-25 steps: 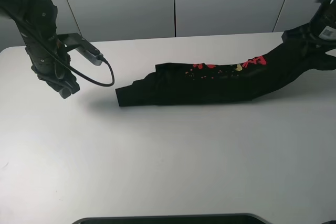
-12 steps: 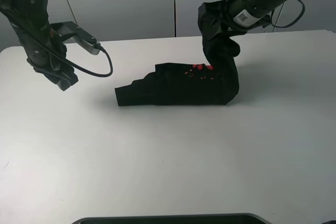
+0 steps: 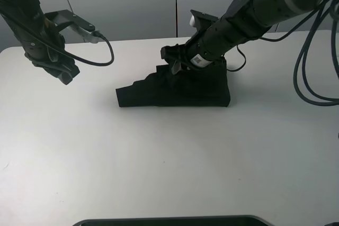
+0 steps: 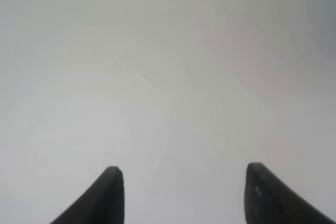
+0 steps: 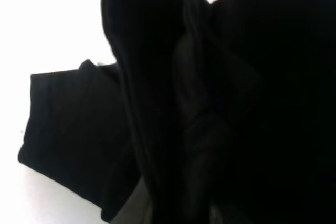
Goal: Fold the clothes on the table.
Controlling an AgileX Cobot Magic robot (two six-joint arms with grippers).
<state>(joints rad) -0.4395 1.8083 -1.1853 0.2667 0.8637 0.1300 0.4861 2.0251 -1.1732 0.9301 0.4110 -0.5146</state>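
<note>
Right tool (image 3: 177, 63) clamped on a raised fold of the black short-sleeved fabric T-shirt (image 3: 185, 91). The rest is bunched on the white smooth worktop (image 3: 159, 157) just beneath that tool. Left tool (image 4: 182, 167) spread wide, nothing between its fingers, hovering over the worktop well apart from the shirt.

Right end effector (image 3: 178, 65) drew shirt (image 3: 197, 86) leftward over itself.

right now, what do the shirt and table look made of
Shirt: soft matte black fabric, likely cotton knit; it drapes and lies in limp layered folds. Table: hard, smooth white top with a slight sheen, perhaps laminate or coated board; I can't tell which.
</note>
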